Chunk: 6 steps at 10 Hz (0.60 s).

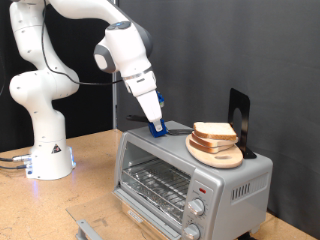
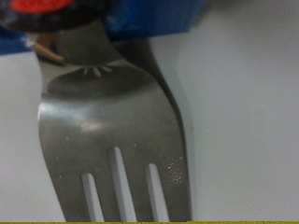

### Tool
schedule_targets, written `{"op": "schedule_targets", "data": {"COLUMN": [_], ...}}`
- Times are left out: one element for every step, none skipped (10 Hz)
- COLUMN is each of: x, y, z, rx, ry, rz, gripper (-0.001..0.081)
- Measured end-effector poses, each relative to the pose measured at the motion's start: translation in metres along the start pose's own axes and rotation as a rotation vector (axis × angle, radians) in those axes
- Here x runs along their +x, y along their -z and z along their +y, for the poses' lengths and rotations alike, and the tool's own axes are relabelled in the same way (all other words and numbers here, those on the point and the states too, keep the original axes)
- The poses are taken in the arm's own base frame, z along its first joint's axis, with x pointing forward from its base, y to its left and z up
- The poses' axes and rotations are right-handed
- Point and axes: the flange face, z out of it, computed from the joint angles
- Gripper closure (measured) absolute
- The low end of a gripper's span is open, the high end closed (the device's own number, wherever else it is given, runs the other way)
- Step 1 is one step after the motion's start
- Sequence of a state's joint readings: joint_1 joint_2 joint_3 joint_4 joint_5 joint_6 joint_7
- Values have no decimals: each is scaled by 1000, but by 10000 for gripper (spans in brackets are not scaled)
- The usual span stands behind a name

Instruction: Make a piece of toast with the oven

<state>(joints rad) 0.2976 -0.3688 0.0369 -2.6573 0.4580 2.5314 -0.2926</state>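
The silver oven (image 1: 190, 175) stands at the exterior view's lower right with its glass door (image 1: 130, 222) dropped open and the wire rack (image 1: 155, 180) bare inside. On its roof a round wooden plate (image 1: 222, 158) carries the piece of toast (image 1: 214, 131), stacked with another pale slice. My gripper (image 1: 156, 126) reaches down to the roof just left of the plate. In the wrist view the blue gripper (image 2: 103, 23) is shut on the handle of a metal fork (image 2: 117, 131), whose tines lie over the pale oven top.
A black upright stand (image 1: 238, 112) rises behind the plate. Two round knobs (image 1: 199, 209) sit on the oven's right panel. The robot base (image 1: 48, 155) stands on the wooden table at the exterior view's left, and a black curtain hangs behind.
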Motion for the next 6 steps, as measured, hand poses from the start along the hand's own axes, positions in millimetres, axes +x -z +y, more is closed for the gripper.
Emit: {"op": "schedule_targets", "data": {"x": [0, 0, 0, 0, -1, -1], "y": [-2, -3, -4, -4, -4, -4], "z": [0, 0, -1, -2, -3, -4], "rx": [0, 4, 10, 14, 15, 15], "ry": [-2, -7, -11, -13, -12, -12], "rz": [-2, -3, -3, -2, -3, -3], "gripper": [124, 124, 124, 124, 154, 154]}}
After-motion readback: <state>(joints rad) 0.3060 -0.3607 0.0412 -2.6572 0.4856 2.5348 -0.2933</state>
